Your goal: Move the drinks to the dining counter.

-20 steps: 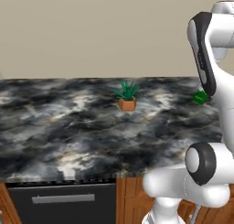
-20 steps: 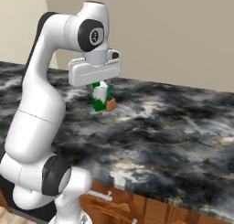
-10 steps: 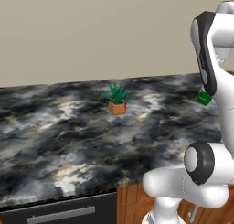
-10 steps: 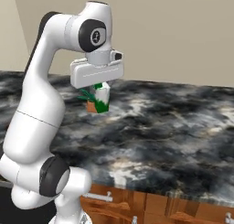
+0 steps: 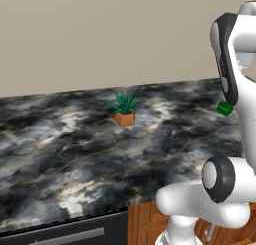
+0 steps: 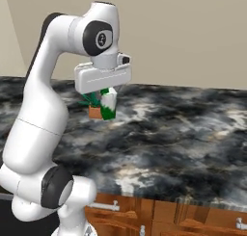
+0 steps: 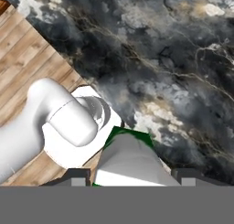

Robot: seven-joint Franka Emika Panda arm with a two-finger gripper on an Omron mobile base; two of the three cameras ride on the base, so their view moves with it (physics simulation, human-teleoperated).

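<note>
- The carrying step is in hand: the gripper (image 6: 109, 106) has its fingers closed on the small green bottle with a white top (image 6: 108, 105), held in the air above the black marble bench with grey-white veins (image 5: 75, 154).
- Next move, as I judge it: lower the bottle upright onto bare marble and release.
- Open bench lies all around; the small potted green plant in an orange pot (image 5: 124, 109) stands towards the back wall, and the front edge over the wooden cabinets (image 6: 159, 216) wants a margin.

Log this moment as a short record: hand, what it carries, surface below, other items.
hand: shut on the green bottle, raised above the counter
green bottle: white top up, clear of the surface; its green end also shows beside the arm
dining counter: black marble with pale veins, wooden cabinets beneath
potted plant: small, green leaves, orange pot, standing on the counter
</note>
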